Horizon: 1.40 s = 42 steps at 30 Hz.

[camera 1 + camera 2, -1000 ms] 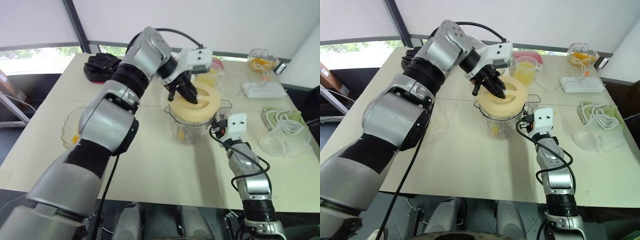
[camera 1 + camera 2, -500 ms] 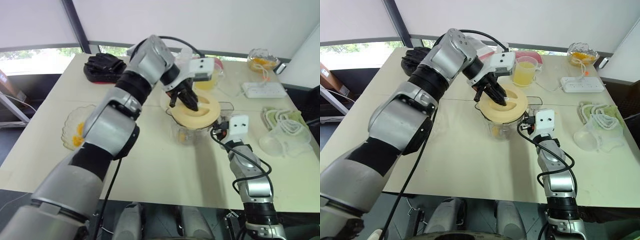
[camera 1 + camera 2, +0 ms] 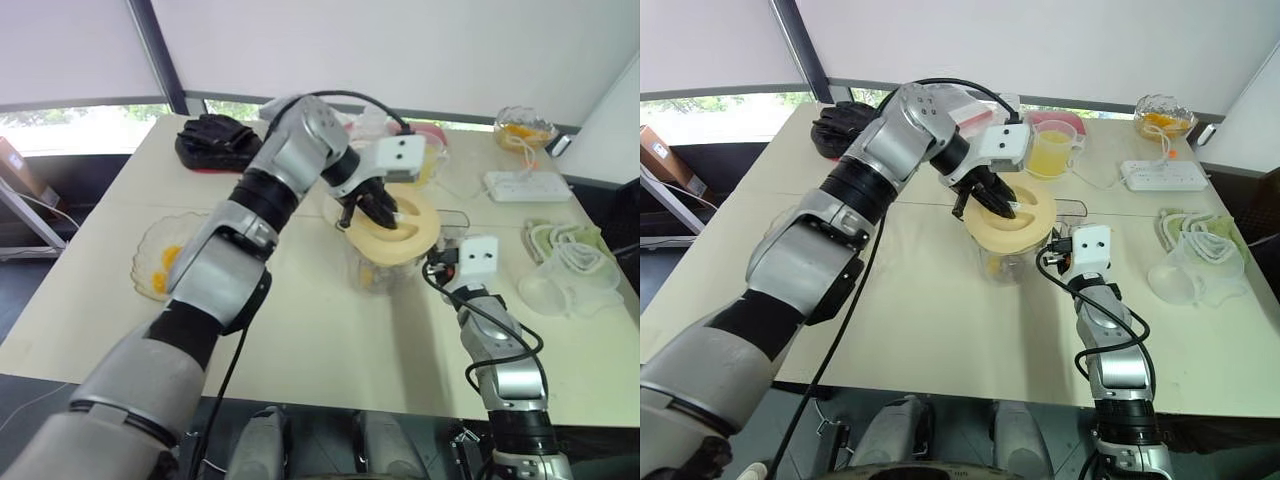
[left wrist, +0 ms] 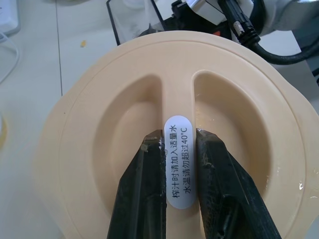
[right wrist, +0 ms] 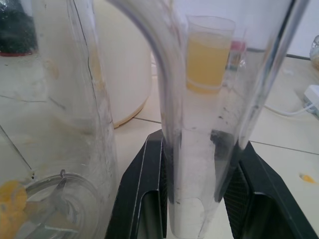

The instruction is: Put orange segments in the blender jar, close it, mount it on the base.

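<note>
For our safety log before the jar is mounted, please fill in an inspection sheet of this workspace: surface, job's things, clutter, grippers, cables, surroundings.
Surface: pale table, small orange specks by the blender jar.
Job's things: cream lid on the jar, orange pieces inside; glass dish with orange segments; cream cylinder behind the jar, the base.
Clutter: juice cup, glass bowl, plastic cup.
Grippers: left gripper shut on the lid's ridge; right gripper shut on the jar handle.
Cables: power strip with cord; white cable heap.
Surroundings: window, roller blind.
</note>
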Tool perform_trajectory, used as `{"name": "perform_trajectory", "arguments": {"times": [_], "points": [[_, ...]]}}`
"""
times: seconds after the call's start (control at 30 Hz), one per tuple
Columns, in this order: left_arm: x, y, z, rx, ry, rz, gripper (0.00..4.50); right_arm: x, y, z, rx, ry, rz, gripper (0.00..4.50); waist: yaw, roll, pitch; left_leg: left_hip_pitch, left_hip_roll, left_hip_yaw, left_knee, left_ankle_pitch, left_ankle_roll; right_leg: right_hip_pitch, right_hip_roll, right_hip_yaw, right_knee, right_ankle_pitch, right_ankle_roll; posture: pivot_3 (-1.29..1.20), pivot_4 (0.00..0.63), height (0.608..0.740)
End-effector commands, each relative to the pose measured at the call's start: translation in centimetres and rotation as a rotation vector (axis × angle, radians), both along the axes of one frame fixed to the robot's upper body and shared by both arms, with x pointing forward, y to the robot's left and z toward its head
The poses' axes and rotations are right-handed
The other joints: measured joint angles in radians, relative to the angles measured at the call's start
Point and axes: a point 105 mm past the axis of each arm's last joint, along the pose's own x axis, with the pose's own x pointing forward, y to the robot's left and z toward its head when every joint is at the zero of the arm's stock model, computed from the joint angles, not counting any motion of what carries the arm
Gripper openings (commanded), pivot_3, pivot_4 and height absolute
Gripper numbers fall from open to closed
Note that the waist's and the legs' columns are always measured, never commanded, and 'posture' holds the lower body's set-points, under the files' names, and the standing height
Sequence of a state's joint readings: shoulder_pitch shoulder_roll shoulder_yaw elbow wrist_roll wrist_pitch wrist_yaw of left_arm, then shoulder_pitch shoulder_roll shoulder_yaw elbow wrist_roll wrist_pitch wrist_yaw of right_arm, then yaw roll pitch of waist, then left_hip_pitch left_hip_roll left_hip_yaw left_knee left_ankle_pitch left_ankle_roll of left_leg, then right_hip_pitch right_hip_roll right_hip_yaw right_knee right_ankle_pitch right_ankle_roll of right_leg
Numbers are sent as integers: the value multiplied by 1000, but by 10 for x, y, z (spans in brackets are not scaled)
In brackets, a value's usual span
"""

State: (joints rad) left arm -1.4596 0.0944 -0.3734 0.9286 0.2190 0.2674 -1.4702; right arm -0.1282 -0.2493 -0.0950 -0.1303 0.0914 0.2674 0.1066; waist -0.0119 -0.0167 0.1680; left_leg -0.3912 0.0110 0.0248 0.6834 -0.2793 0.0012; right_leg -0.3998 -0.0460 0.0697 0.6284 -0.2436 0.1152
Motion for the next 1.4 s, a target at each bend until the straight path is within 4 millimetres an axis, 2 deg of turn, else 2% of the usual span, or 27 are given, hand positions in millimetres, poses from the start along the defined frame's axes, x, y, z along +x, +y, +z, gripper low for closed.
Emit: {"name": "perform_trajectory", "arguments": {"times": [0.03, 0.27, 0.8, 1.17, 1.4], "points": [[6, 6, -35, 89, 71, 125, 237, -4, -2, 7, -34, -25, 0, 1030, 0, 0, -1, 0, 0, 0, 0, 0, 0, 0, 0, 0, 0, 0, 0, 0, 150, 740], [13, 3, -37, 79, 104, 263, 237, -5, -1, 7, -33, -21, 0, 1030, 1, 0, -3, 0, -1, -1, 0, -1, 1, 1, 0, 0, 0, -1, 2, 0, 150, 740], [22, 6, -40, 83, 135, 453, 237, -6, 0, 4, -50, -14, 2, 1030, 4, 1, -4, 0, -2, -3, 0, -1, 1, 3, -2, 0, -3, -3, 4, 0, 150, 740], [20, 4, -34, 57, 83, 359, 237, -5, -1, 3, -60, -8, 9, 1030, 2, 2, -5, 0, 0, -3, 0, -2, 2, 6, -3, 0, -9, -3, 4, 0, 150, 740], [18, 0, -21, -4, 42, 307, 237, -5, -2, 3, -62, -6, 12, 1030, 1, 2, -5, 0, 0, -3, 0, -2, 3, 6, -3, 0, -10, -2, 3, 0, 150, 740]]}}
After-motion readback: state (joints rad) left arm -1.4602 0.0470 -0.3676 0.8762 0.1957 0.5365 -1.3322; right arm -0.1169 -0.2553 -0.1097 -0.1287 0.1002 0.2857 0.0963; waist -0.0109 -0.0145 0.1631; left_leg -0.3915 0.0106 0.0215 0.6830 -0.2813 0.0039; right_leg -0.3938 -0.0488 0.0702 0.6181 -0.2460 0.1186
